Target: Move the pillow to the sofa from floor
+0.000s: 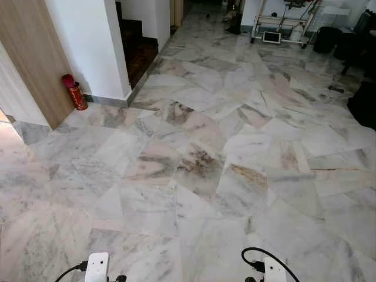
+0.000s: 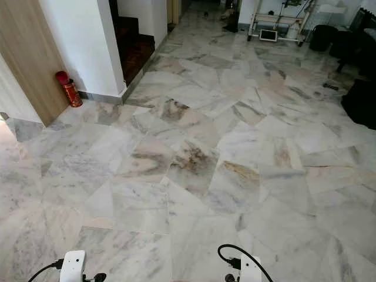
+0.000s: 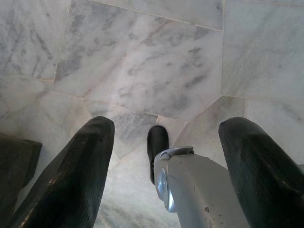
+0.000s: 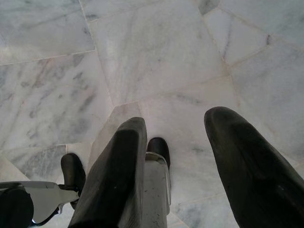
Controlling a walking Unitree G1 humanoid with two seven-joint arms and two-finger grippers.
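Both arms hang low over the pale marble floor (image 1: 200,170). My left gripper (image 3: 167,124) is open, its two black fingers (image 3: 76,175) spread wide and pointing down at the tiles with nothing between them. My right gripper (image 4: 178,121) is also open and empty above the floor. My own silver leg (image 3: 199,190) and black foot (image 3: 156,145) lie beneath the left gripper. The white wrists sit at the bottom edge of the head views, left wrist (image 1: 97,267) and right wrist (image 1: 274,270).
A red fire extinguisher (image 1: 75,93) stands by a white wall corner (image 1: 94,47) and a wooden panel (image 1: 32,59) on the left. Dark stairs (image 1: 138,50) rise behind it. A white rack (image 1: 282,26), a black bin (image 1: 326,40) and dark furniture (image 1: 364,103) stand far right.
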